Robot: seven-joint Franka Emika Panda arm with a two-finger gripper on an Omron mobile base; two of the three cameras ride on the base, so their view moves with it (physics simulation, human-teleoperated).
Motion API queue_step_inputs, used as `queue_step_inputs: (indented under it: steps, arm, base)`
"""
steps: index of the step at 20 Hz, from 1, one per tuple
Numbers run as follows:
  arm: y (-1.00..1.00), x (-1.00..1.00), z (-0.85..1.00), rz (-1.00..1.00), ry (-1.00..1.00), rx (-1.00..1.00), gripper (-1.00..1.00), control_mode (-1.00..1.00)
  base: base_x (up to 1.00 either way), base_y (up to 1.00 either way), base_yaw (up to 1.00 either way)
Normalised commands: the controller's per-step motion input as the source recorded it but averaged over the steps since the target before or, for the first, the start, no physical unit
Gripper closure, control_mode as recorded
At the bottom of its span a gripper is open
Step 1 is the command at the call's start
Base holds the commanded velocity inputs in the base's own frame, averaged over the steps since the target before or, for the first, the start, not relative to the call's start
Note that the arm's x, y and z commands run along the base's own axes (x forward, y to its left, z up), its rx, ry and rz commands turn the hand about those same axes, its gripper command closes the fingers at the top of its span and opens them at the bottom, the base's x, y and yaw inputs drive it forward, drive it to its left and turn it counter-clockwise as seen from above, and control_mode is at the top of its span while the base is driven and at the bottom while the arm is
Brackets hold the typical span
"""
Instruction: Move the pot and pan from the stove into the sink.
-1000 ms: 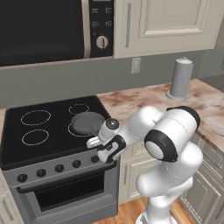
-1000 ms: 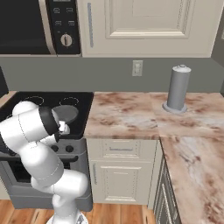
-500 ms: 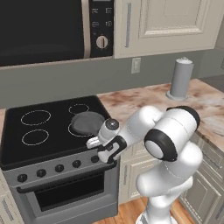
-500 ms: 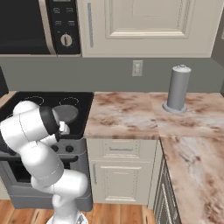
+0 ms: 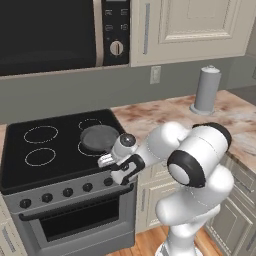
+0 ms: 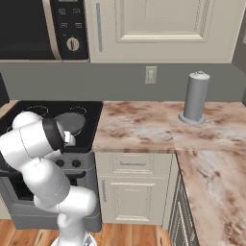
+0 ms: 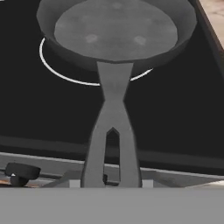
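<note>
The pan (image 5: 100, 137), shallow and dark grey, is held just above the front right burner of the stove (image 5: 50, 150). Its long slotted handle (image 7: 111, 127) points toward the stove's front edge. My gripper (image 5: 107, 162) sits low at that edge, shut on the end of the handle, which runs between the jaws in the hand view (image 7: 111, 181). From the right base view the pan (image 6: 72, 121) hangs just beyond my gripper (image 6: 69, 139), slightly above the black cooktop (image 6: 91, 110). The pot and the sink are out of view.
A row of black knobs (image 5: 70, 190) runs just below the hand. A microwave (image 5: 50, 35) hangs above the cooktop. To the right stretches a marble counter (image 5: 150, 112) with a tall grey canister (image 5: 207, 90) near the wall.
The jaws have closed in on the pan's handle. Arm and pan have risen slightly, the pan now off the burner.
</note>
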Motion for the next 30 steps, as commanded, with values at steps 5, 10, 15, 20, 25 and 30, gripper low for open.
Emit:
queue_step_inputs:
  steps: [5, 10, 15, 20, 25, 30]
  arm:
    - [-0.05, -0.11, 0.67, 0.00, 0.00, 0.02, 1.00, -1.00]
    - [-0.12, -0.31, 0.73, 0.01, 0.02, 0.03, 1.00, -1.00]
    - [-0.18, -0.46, 0.69, 0.01, 0.04, 0.02, 1.00, -1.00]
    - [-0.20, -0.66, 0.51, 0.02, 0.05, 0.00, 1.00, -1.00]
    - [-0.21, -0.82, 0.45, 0.02, 0.03, 0.00, 1.00, -1.00]
    - [-0.25, -0.91, 0.44, 0.01, 0.03, 0.00, 1.00, -1.00]
  base:
    - [0.00, 0.00, 0.00]
    - [0.00, 0.00, 0.00]
    - [0.00, 0.00, 0.00]
    - [0.00, 0.00, 0.00]
    - [0.00, 0.00, 0.00]
    - [0.00, 0.00, 0.00]
